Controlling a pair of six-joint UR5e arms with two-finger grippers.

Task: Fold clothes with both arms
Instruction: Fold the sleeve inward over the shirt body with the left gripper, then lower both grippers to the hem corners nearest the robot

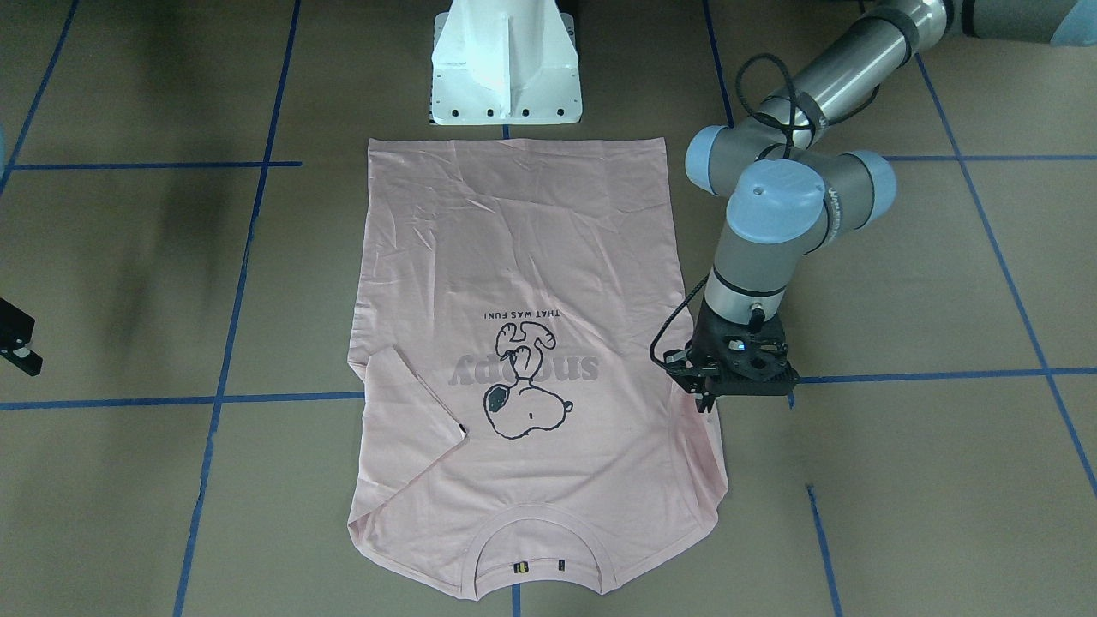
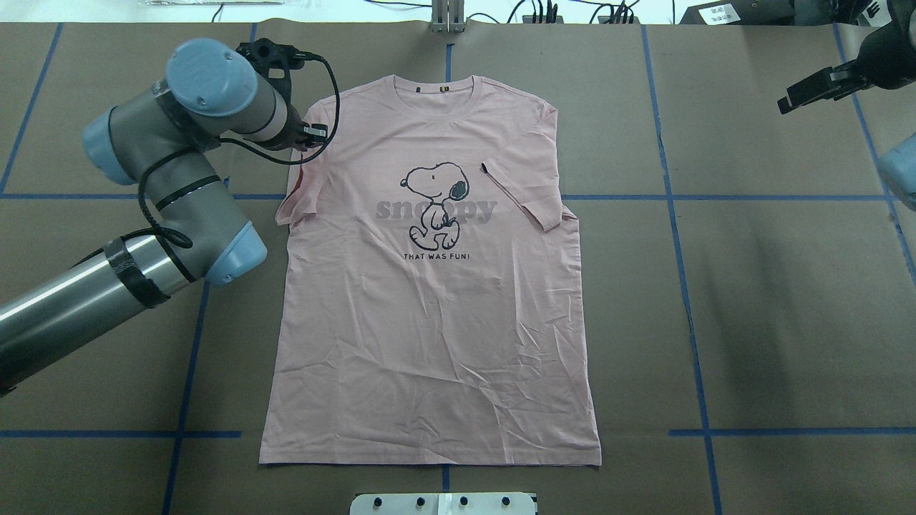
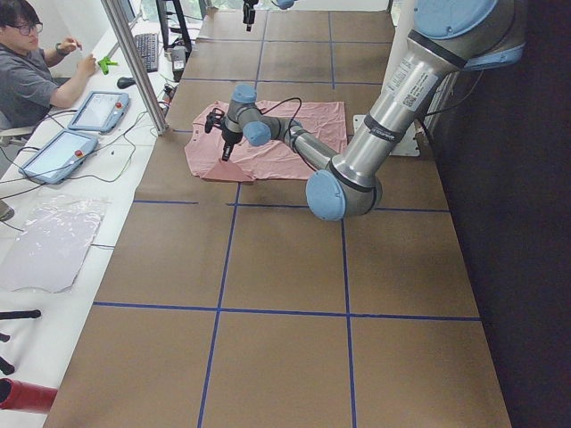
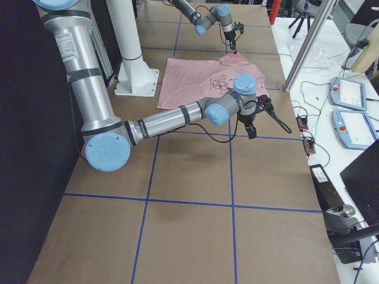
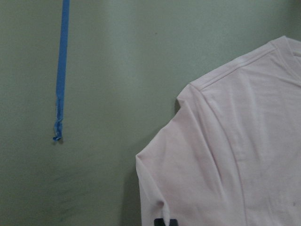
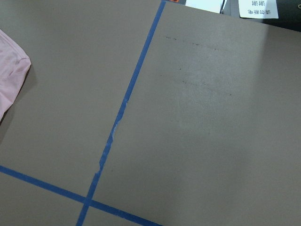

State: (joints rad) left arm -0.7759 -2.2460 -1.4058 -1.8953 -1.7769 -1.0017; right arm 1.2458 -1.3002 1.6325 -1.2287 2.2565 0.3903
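Note:
The pale pink T-shirt lies flat, print up, with its neck at the far edge. One sleeve is folded in over the chest. My left gripper is down at the other sleeve, beside the shoulder, and looks shut on the sleeve cloth. In the left wrist view a black fingertip sits on that sleeve. My right gripper is open and empty. It hangs above the bare table, well off the shirt, and also shows at the edge of the front view.
The white pedestal stands just behind the shirt's hem. Blue tape lines cross the brown table. A seated operator and tablets are beyond the table's far long edge.

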